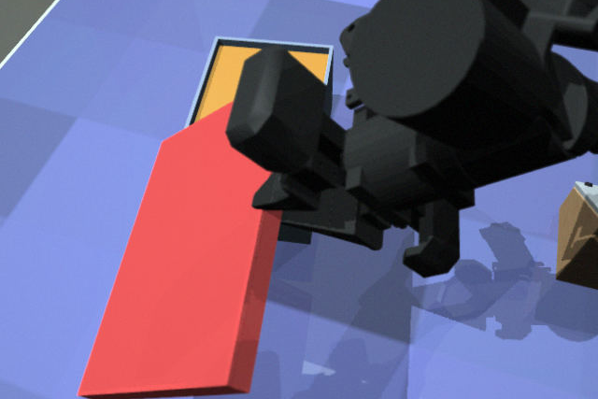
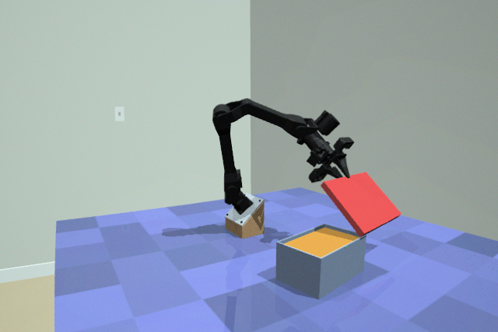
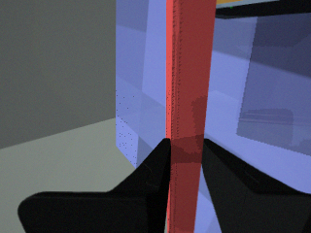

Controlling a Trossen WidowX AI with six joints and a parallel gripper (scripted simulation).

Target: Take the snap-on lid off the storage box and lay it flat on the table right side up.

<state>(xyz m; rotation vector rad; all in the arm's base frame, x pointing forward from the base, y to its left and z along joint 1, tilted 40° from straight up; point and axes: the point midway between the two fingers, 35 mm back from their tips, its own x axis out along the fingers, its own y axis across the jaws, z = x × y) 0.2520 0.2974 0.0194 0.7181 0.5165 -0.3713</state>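
Note:
The red lid (image 1: 192,259) (image 2: 363,201) (image 3: 191,73) is in the air, steeply tilted, its flat top face showing in the top and exterior views. My gripper (image 2: 344,177) (image 3: 185,145) is shut on one edge of the lid, a fingertip on each side of it in the wrist view. The grey storage box (image 2: 299,266) (image 1: 200,80) stands upright and open on the table, with an orange surface inside. In the exterior view the lid's low corner overlaps the box's far right corner; whether they touch I cannot tell. The lid and my gripper hide part of the box in the top view.
The blue checkered table (image 1: 58,182) (image 2: 152,272) lies under the box. The arm's wooden base block (image 2: 245,228) (image 1: 576,245) stands on the table behind and left of the box in the exterior view. The table's edge (image 1: 48,8) shows at the upper left in the top view.

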